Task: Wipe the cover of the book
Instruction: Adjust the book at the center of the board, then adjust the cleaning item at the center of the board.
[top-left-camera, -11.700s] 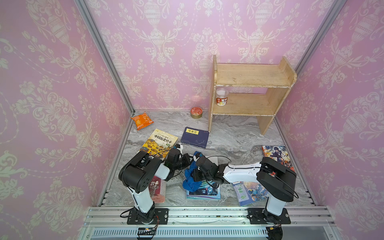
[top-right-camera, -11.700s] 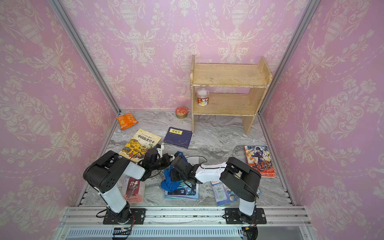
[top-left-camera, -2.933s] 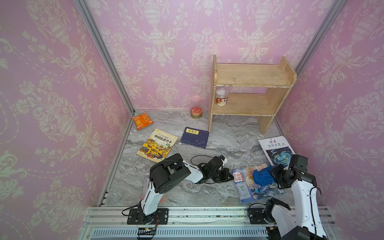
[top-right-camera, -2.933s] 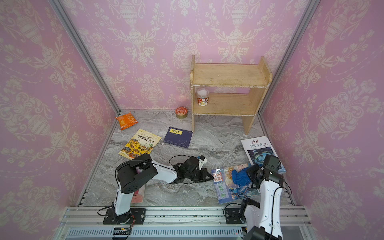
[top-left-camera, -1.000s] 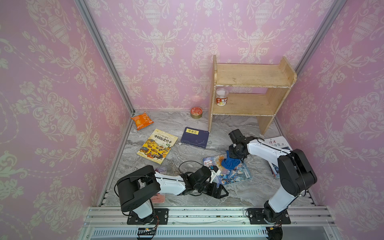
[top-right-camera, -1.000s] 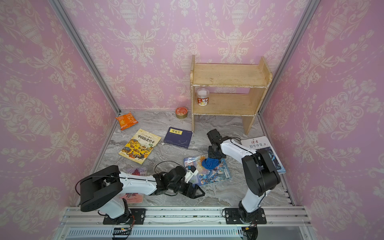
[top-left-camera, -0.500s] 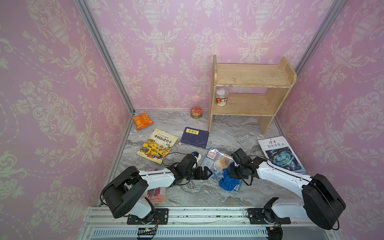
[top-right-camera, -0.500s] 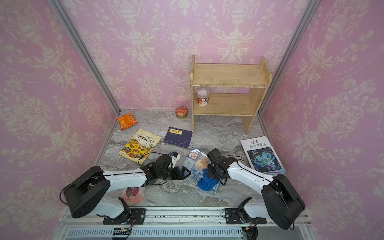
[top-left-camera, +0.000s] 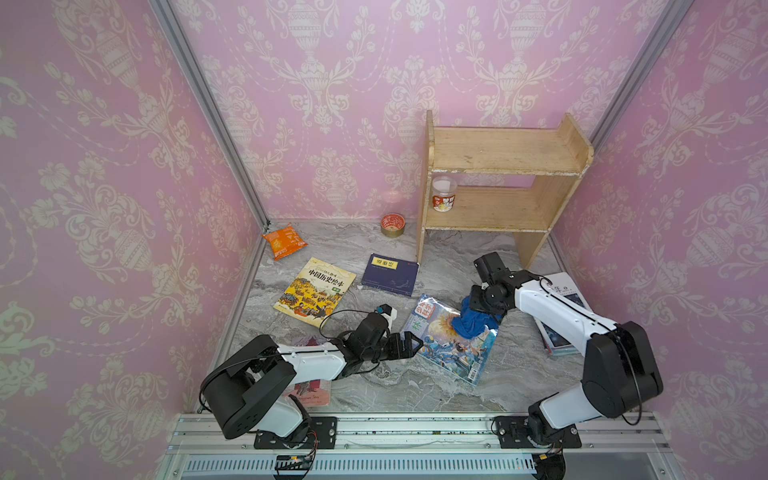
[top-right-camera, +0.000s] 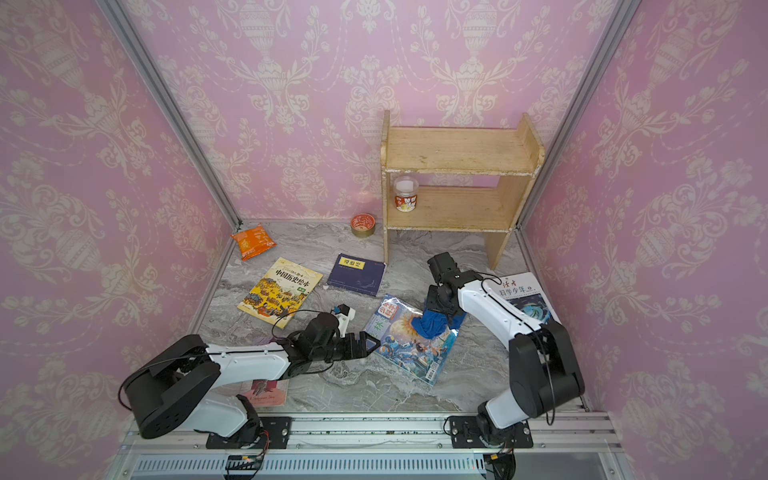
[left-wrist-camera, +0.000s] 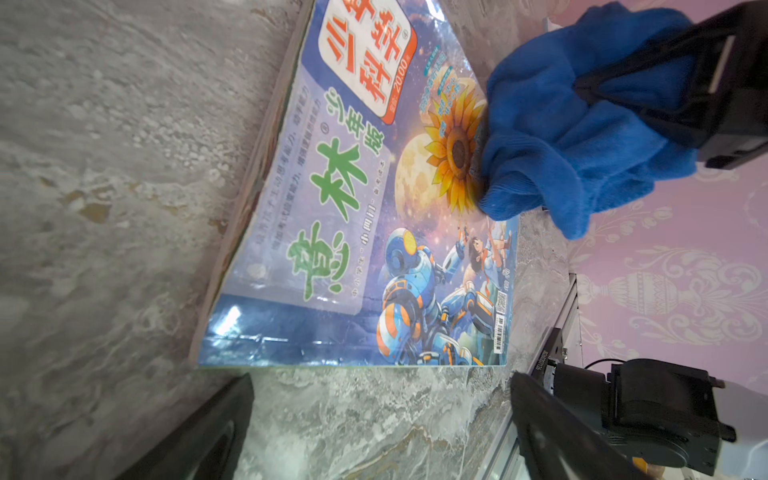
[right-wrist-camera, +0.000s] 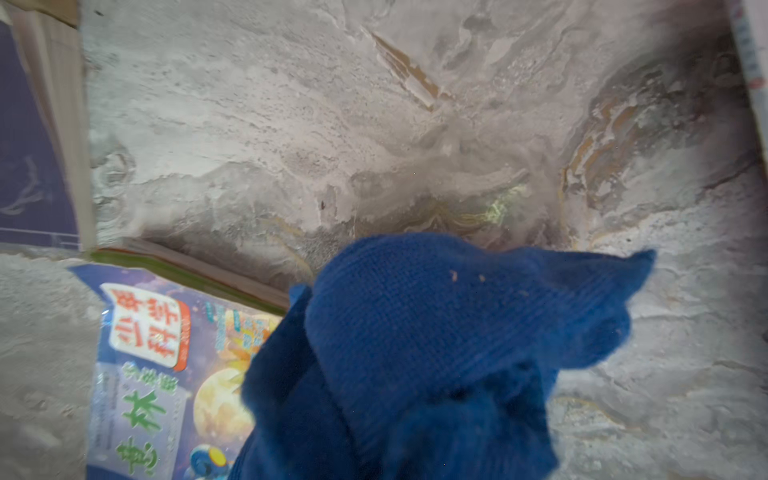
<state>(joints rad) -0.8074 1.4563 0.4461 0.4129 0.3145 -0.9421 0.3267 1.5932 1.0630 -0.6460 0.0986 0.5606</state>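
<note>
**Bench layout, referenced to the wooden shelf unit (top-left-camera: 498, 162)**

1. An orange snack packet (top-left-camera: 284, 241) lies far left of the shelf unit, at the wall corner.
2. A yellow history picture book (top-left-camera: 316, 288) lies flat, left of and in front of the shelf unit.
3. A pink book (top-left-camera: 311, 390) lies well in front of and left of the shelf unit, partly under the left arm.
4. The left tool (top-left-camera: 415, 347) lies low over the marble-patterned bench (top-left-camera: 436, 257), in front of and left of the shelf unit. Its jaws are fully apart and hold nothing. The fingertips (left-wrist-camera: 245, 380) stop just short of the science magazine's edge.
5. A dark blue book (top-left-camera: 390, 274) lies just left of the shelf unit's left leg.
6. A round tin (top-left-camera: 392, 225) stands just left of the shelf unit, against the back wall.
7. The science magazine (top-left-camera: 446, 349), the item to be wiped, lies flat and cover up in front of the shelf unit's left leg.
8. A blue cloth (top-left-camera: 471, 322) rests on the cover beside the sunflower picture and overhangs one edge.
9. The right tool (top-left-camera: 482, 305) is in front of the shelf unit, closed tight on the bunched cloth.
10. A lidded cup (top-left-camera: 444, 199) stands at the left end of the lower shelf.
11. Another magazine (top-left-camera: 571, 291) lies in front of the shelf unit's right leg, partly under the right arm.
</note>
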